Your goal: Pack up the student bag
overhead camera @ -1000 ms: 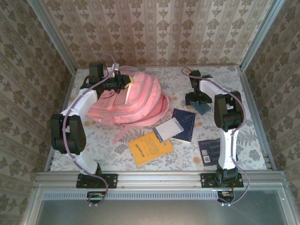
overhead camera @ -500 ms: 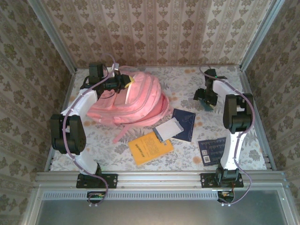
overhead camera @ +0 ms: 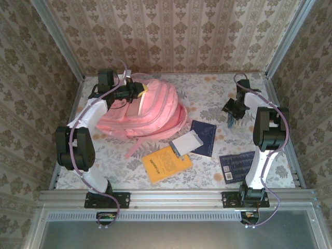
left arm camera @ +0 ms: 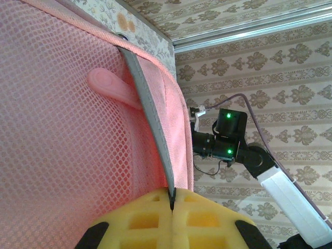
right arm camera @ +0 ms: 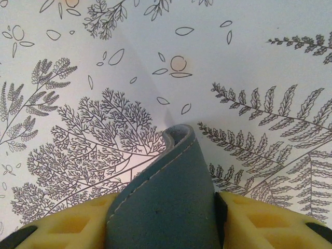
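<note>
1. The student bag point(overhead camera: 150, 111) is laid flat on the far-left part of the table point(overhead camera: 207, 96), w/ one strap trailed toward the near edge.
2. The left gripper point(left arm camera: 171, 220) is clamped fully shut on the grey zip edging point(left arm camera: 148, 119) of the bag's pink mesh panel. This is prob. done so that the opening is lifted & steadied for loading. A pink pull tab point(left arm camera: 111, 85) is seen just beside the edging.
3. The right gripper point(right arm camera: 163, 231) is part open, w/ a teal stitched case point(right arm camera: 166, 187) between its pads. The case appears to be down by the floral cloth on the right, well apart from the bag. Its tip is curled, so it is judged soft & floppy.
4. Other items are left unpacked near the middle:
   - a yellow notebook point(overhead camera: 166, 163);
   - a dark blue book point(overhead camera: 203, 136), w/ a pale flat item point(overhead camera: 185, 142) laid partly over it;
   - a dark blue booklet point(overhead camera: 236, 166) by the right arm.
5. No obstacle is seen btwn case & bag. How wide the bag's mouth is held cannot be told.
</note>
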